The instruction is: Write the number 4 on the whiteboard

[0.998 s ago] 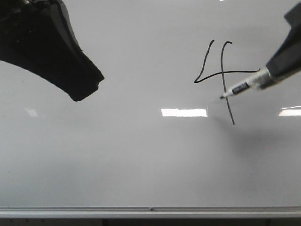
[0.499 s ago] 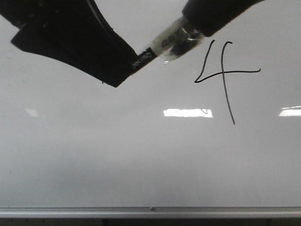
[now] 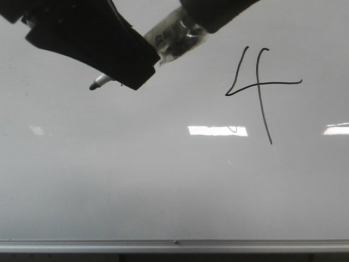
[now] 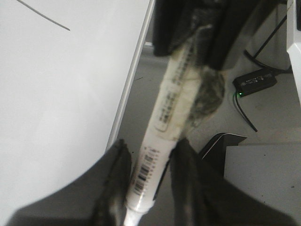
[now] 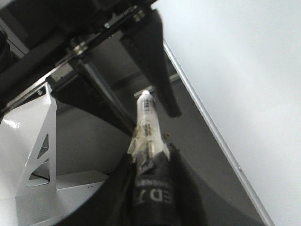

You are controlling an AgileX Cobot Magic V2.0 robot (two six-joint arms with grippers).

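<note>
The number 4 (image 3: 259, 87) is drawn in thin black line on the right part of the whiteboard (image 3: 163, 185). My right gripper (image 3: 212, 13) is at the top of the front view, shut on the taped rear of a white marker (image 3: 172, 35). The marker's barrel passes between my left gripper's (image 3: 128, 68) fingers, and its dark tip (image 3: 98, 83) sticks out beyond them. In the left wrist view the left gripper (image 4: 150, 188) is open around the marker (image 4: 164, 113), with a gap on one side. The right wrist view shows my right gripper (image 5: 150, 165) clamped on the marker (image 5: 146, 122).
A thin silver rail (image 3: 174, 244) runs along the whiteboard's bottom edge. Below the board, a black device with a green light (image 4: 254, 81) and cables lie on the grey floor. A white metal frame (image 5: 33, 141) stands beside the right arm.
My right gripper has carried the marker away from the 4, up and to the left. The marker now passes between my left gripper's fingers, which have shifted slightly right.
</note>
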